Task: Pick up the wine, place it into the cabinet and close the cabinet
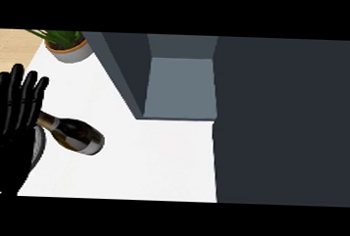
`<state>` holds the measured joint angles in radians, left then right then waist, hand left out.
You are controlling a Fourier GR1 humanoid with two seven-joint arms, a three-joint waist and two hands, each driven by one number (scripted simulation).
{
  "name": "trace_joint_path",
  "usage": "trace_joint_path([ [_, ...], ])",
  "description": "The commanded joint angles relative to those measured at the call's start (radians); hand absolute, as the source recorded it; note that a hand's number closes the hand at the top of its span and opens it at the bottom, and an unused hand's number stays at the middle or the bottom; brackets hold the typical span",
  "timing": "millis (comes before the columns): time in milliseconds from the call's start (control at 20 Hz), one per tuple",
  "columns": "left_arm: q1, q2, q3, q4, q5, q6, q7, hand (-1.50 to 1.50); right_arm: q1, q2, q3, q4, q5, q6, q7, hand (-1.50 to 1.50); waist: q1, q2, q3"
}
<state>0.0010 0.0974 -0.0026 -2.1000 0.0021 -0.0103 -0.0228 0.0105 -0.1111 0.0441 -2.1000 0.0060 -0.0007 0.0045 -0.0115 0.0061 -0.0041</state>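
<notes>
A dark wine bottle [74, 134] with a pale label lies tilted at the left of the white counter [155, 158], its neck pointing left behind my hand. My left hand [15, 109] stands at the view's left edge, fingers straight and pointing up, resting open and partly covering the bottle's neck. The dark grey cabinet [179, 86] is at the top middle with its door [287, 119] swung open, showing a bare grey shelf inside. My right hand does not show.
A potted green plant [66, 45] in a pale pot stands at the counter's far left corner. A grey round rim [38, 149] shows beside my left hand. The open door covers the whole right side of the view.
</notes>
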Motion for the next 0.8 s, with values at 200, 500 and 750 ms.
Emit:
trace_joint_path([
  [200,-0.02,-0.037,0.04,0.078,-0.024,0.054,-0.001,-1.5,0.149,-0.03,-0.036,-0.147,-0.108,0.105,-0.002,-1.5,0.004,-0.007,0.004],
  [500,0.052,-0.096,-0.078,-0.008,0.196,0.17,0.147,-1.5,0.163,-0.056,0.054,-0.144,-0.223,0.197,0.119,-1.5,0.011,-0.008,0.004],
  [750,0.017,-0.097,-0.28,-0.078,0.089,0.35,0.221,-1.5,0.148,-0.095,0.02,-0.275,-0.315,0.2,0.267,-1.5,0.009,-0.008,0.004],
])
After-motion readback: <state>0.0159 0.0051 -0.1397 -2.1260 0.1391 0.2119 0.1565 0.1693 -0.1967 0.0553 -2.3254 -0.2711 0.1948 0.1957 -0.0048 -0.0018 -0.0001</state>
